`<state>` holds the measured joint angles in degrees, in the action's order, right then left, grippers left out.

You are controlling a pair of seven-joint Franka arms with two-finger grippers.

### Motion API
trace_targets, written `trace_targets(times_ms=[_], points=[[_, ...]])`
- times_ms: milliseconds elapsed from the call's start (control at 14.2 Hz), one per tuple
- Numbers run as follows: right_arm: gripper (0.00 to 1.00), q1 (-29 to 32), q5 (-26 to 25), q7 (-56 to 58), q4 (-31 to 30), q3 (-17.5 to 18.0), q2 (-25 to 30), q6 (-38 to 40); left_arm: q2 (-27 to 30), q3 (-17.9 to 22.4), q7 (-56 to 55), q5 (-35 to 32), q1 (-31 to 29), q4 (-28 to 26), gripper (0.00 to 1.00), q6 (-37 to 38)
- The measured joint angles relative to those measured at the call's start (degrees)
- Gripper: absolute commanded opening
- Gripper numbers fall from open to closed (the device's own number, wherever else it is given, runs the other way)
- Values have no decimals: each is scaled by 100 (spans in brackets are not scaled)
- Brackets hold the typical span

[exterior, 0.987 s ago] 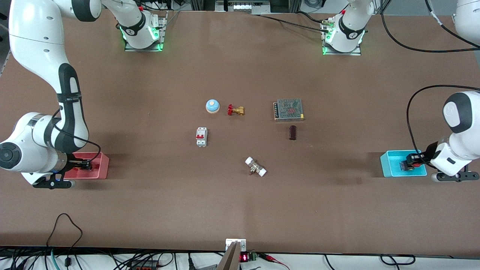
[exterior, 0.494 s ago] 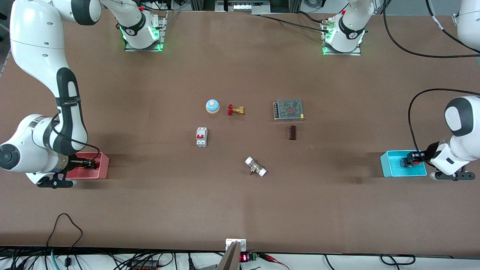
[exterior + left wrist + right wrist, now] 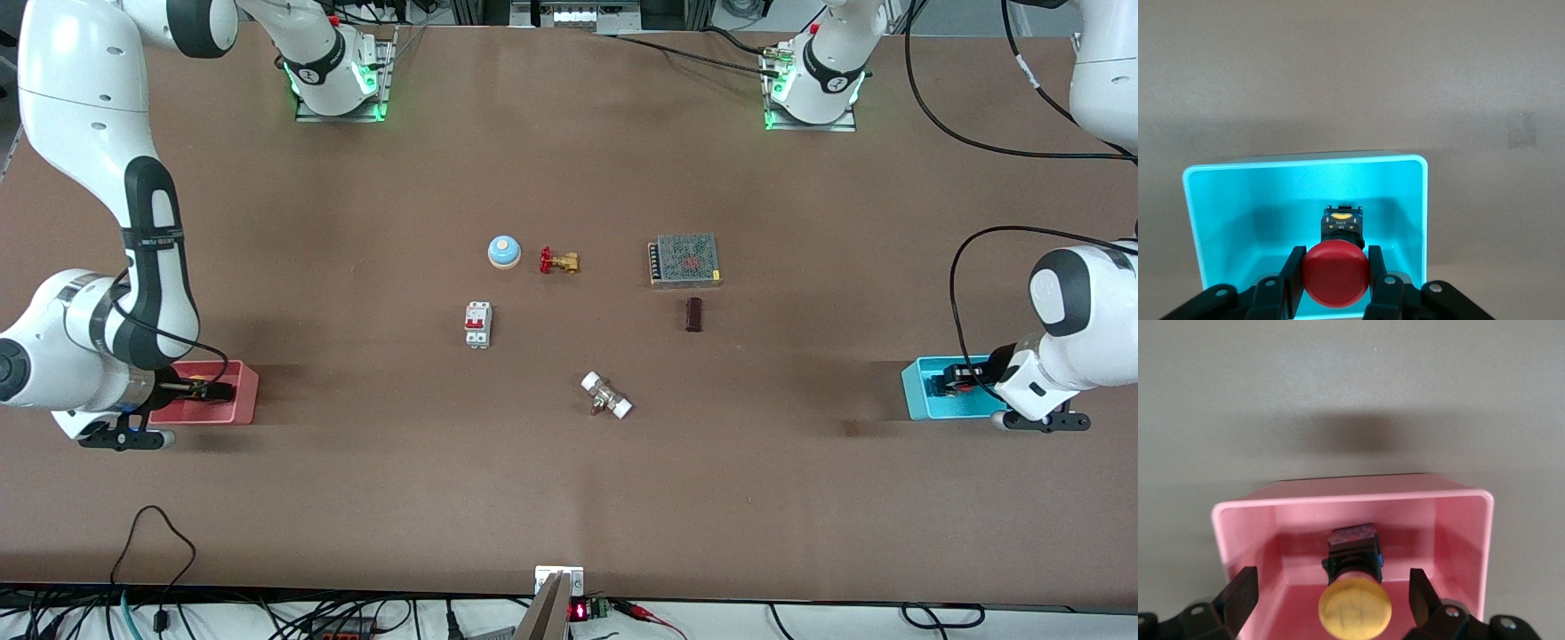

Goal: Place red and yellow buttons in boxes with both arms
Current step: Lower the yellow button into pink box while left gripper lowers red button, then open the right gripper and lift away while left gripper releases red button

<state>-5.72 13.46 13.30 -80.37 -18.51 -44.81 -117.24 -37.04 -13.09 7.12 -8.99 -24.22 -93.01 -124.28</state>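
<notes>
The cyan box (image 3: 920,396) stands at the left arm's end of the table, the pink box (image 3: 242,398) at the right arm's end. My left gripper (image 3: 949,384) reaches into the cyan box. In the left wrist view it (image 3: 1336,267) is shut on the red button (image 3: 1336,275), its black base down inside the cyan box (image 3: 1218,220). My right gripper (image 3: 213,389) is at the pink box. In the right wrist view it (image 3: 1331,587) is wide open. The yellow button (image 3: 1355,608) lies between the fingers inside the pink box (image 3: 1458,527), touching neither finger.
Mid-table lie a blue dome (image 3: 503,252), a brass valve with a red handwheel (image 3: 558,261), a white breaker (image 3: 478,324), a mesh-topped power supply (image 3: 684,260), a dark block (image 3: 693,314) and a white-ended fitting (image 3: 606,396).
My left gripper has come down with the red button into the cyan box. My right hand has shifted slightly at the pink box.
</notes>
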Motion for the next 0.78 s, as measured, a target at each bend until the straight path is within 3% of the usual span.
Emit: trace_targets(times_ms=[282, 776], points=[[100, -11, 0, 0, 123, -1, 610, 789, -24, 0, 6, 0, 0, 16, 61, -28], [100, -502, -141, -746, 171, 50, 2395, 2554, -5, -62, 9, 0, 33, 243, 89, -39]])
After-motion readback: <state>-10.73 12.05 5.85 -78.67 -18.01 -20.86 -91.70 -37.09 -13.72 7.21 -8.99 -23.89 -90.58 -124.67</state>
